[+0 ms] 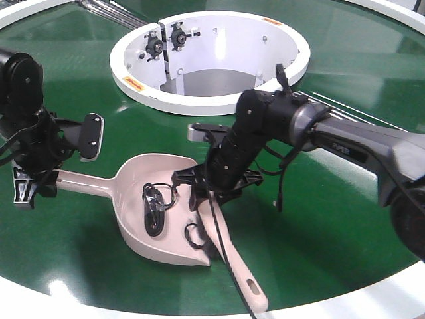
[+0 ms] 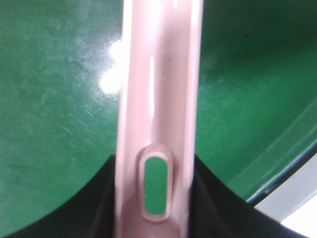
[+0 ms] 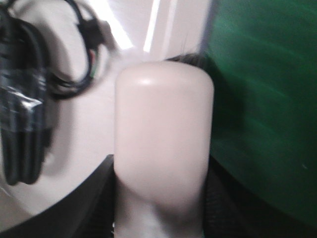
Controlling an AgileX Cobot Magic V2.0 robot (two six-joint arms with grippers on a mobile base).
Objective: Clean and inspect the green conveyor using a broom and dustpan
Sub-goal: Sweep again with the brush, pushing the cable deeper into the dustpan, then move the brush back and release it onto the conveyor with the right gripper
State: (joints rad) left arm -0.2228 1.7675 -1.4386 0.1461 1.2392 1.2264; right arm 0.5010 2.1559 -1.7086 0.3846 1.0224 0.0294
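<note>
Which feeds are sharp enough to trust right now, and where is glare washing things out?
Front-facing view: sharp, with only small glare patches on the green conveyor near its lower-left rim. Left wrist view: soft, a bright glare spot on the belt left of the dustpan handle. Right wrist view: blurred; the broom is too close to focus, black cables smear.

Open green conveyor (image 1: 332, 219) to the right of the dustpan (image 1: 143, 183) and in front of its mouth, out to the white rim (image 1: 372, 292). Blocked behind the dustpan by the white hub (image 1: 219, 105), across its mouth by the broom (image 1: 232, 266) under the right arm (image 1: 265, 126), inside by black cables (image 1: 155, 206).
</note>
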